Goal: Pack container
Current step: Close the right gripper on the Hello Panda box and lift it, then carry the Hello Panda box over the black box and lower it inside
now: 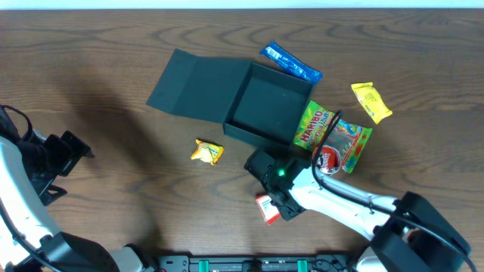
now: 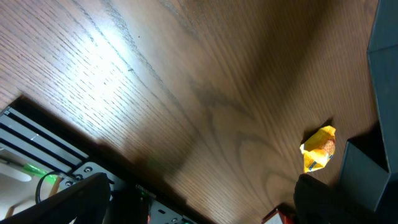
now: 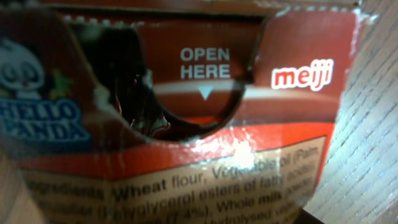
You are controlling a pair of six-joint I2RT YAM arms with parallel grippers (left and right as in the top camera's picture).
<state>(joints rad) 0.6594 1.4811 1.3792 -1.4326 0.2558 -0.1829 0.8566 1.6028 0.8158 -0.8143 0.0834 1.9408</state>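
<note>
Container (image 1: pixel 266 106): mid-table, flap laid open, interior bare.
Red-and-white carton (image 1: pixel 265 212): beneath right gripper (image 1: pixel 274 202); hold not discernible.
Left gripper (image 1: pixel 79 149): spread, empty, well apart.
Handling: carton to be pinched squarely across its sides, uncrushed, before lifting.

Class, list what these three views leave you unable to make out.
Carton: overhead, mostly hidden under the right gripper.
Right gripper's grip: right wrist view is filled by the carton; no fingers show.
Ingredients print: right wrist, blurred and cut off by the bottom edge.
Container: left wrist, cut off at the right edge.
</note>
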